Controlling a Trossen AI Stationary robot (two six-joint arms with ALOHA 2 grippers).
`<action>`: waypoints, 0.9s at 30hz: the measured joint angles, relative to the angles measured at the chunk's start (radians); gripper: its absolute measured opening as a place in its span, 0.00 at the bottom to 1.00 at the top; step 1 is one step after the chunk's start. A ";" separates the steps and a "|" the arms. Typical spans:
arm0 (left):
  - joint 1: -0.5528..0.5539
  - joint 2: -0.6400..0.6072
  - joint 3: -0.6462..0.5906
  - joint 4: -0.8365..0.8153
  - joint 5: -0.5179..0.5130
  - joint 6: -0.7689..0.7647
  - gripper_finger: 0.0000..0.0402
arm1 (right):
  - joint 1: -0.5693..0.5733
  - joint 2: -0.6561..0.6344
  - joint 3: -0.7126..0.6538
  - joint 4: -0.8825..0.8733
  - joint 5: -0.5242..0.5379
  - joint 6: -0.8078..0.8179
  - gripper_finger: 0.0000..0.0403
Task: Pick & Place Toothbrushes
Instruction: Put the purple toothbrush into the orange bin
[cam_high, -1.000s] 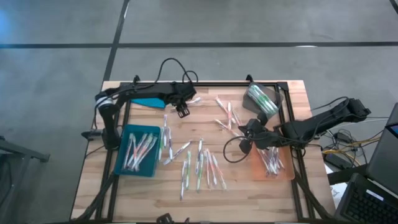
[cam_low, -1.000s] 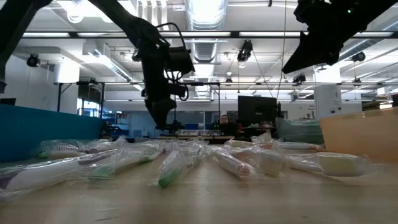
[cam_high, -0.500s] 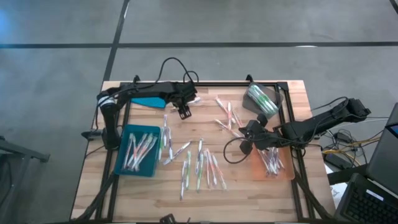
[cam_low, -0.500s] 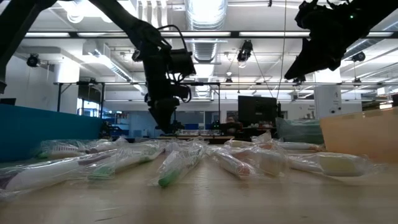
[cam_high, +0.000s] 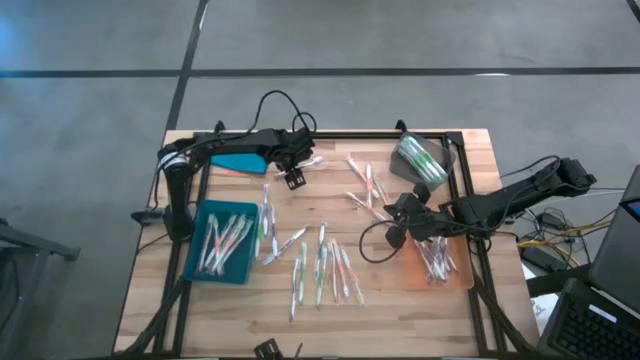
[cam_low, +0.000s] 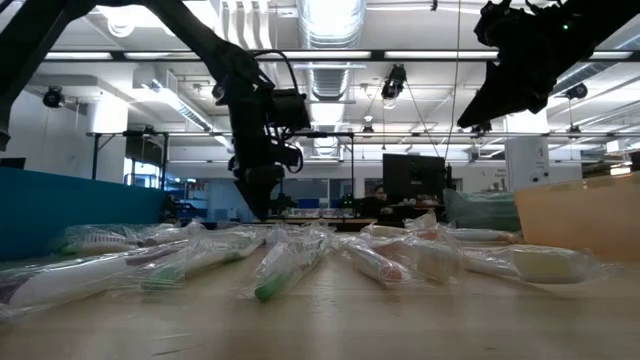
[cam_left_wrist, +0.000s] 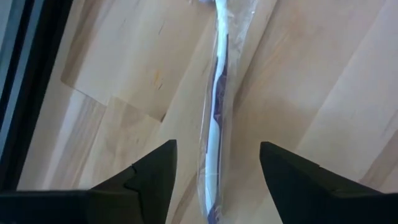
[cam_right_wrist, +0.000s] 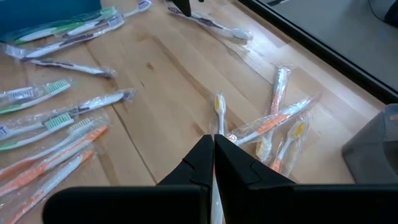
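1. The left gripper (cam_left_wrist: 214, 171), toward eleven o'clock on the table (cam_high: 470, 150), has spread its fingers wider within the last second, straddling a purple wrapped toothbrush (cam_left_wrist: 217, 81).
2. A grasp looks imminent.
3. The right gripper (cam_right_wrist: 213, 155) stays pressed together near three o'clock; it may pinch something thin.
4. Loose toothbrushes (cam_high: 320, 265) lie around centre.

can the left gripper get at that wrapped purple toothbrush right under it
Probably yes. The left gripper is open, its fingers on either side of the wrapped toothbrush, which lies alone on the bare wooden table with nothing crowding it.
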 joint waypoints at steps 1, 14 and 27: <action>0.003 0.002 0.000 0.001 0.000 0.000 0.58 | 0.000 0.000 0.000 0.000 0.000 0.000 0.02; 0.028 0.085 0.002 -0.001 0.067 0.001 0.58 | 0.000 0.000 0.001 0.000 -0.017 -0.004 0.02; 0.030 0.087 0.001 -0.045 0.131 -0.005 0.57 | 0.000 0.000 0.001 -0.002 -0.018 -0.006 0.02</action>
